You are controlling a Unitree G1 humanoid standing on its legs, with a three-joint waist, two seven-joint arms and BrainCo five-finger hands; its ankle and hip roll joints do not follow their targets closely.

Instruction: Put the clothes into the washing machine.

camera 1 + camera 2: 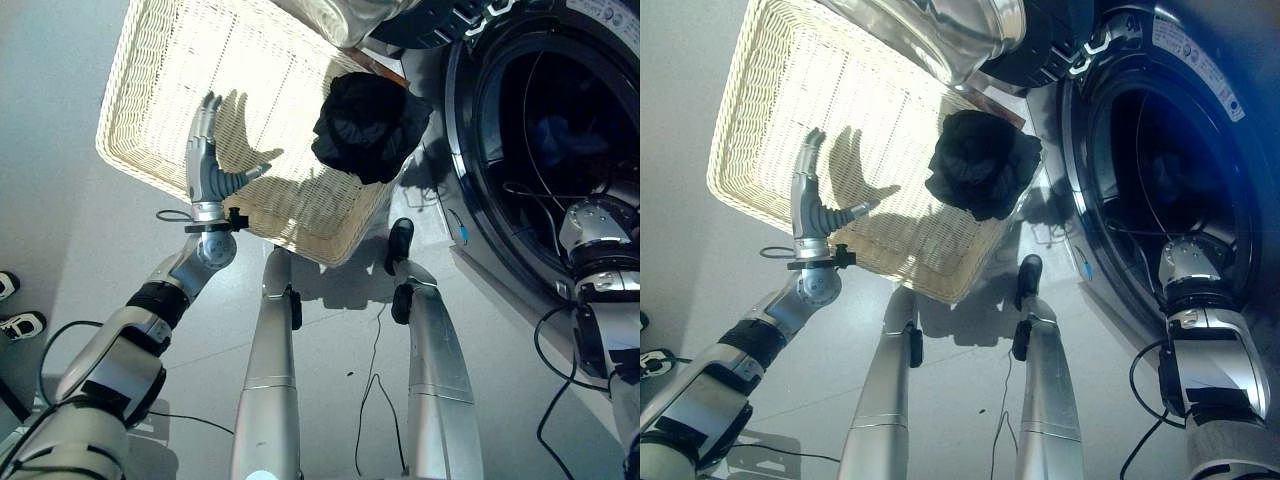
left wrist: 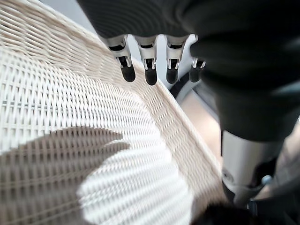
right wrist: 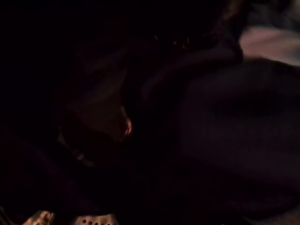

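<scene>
A bundle of black clothes (image 1: pixel 370 125) lies in the far right corner of the pale wicker basket (image 1: pixel 180 90). My left hand (image 1: pixel 207 160) hovers open over the basket's near edge, to the left of the bundle; its straight fingers (image 2: pixel 149 70) hold nothing. The washing machine (image 1: pixel 470 90) stands on the right with its dark drum (image 1: pixel 560 130) open. My right arm (image 1: pixel 597 235) reaches into the drum, and the hand is hidden in the dark inside. Dark cloth (image 3: pixel 225 131) shows dimly in the right wrist view.
The washer's open glass door (image 1: pixel 940 35) hangs over the basket's far right edge. A person's shoes (image 1: pixel 15 310) stand on the grey floor (image 1: pixel 60 200) at the far left.
</scene>
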